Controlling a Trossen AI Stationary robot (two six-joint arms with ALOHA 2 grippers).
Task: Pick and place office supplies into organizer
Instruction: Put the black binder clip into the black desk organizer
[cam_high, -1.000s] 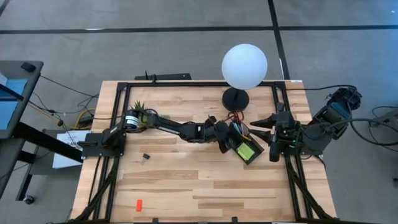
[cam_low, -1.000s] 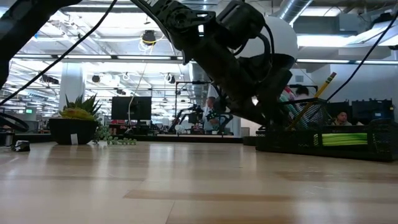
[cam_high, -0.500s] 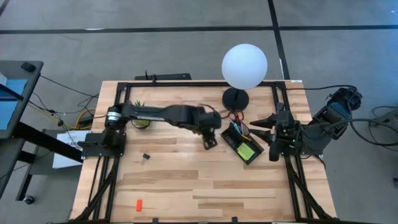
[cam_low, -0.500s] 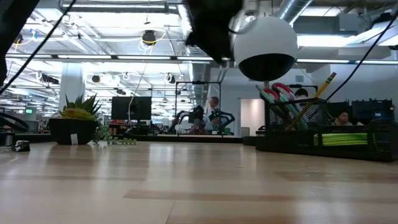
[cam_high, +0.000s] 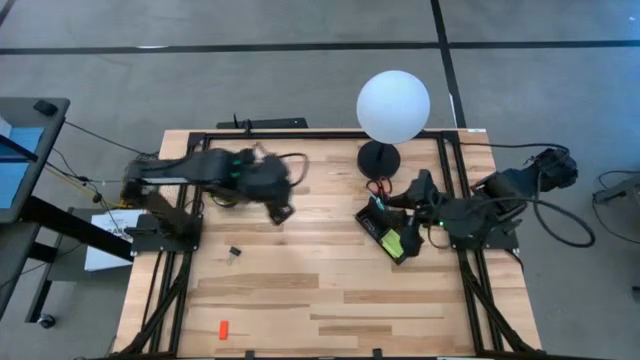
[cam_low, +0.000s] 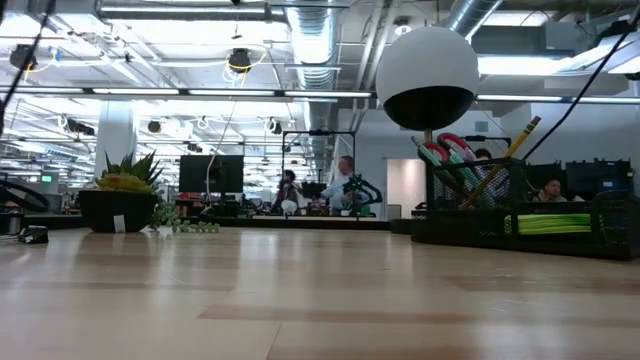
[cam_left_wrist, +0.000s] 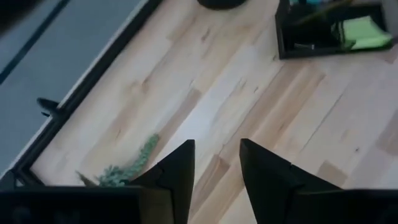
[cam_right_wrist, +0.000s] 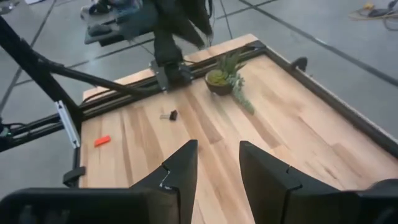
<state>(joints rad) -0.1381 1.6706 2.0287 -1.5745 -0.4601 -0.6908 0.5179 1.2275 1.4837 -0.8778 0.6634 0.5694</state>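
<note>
The organizer sits on the counter just in front of the lamp base, holding the lime-green sticky-note pad, pens and scissors. The right hand hovers just beside its far end, fingers apart and empty. The left hand, also apart and empty, hangs well away near the potted plant. A black clip and a red-orange piece lie loose on the counter, far from both hands.
</note>
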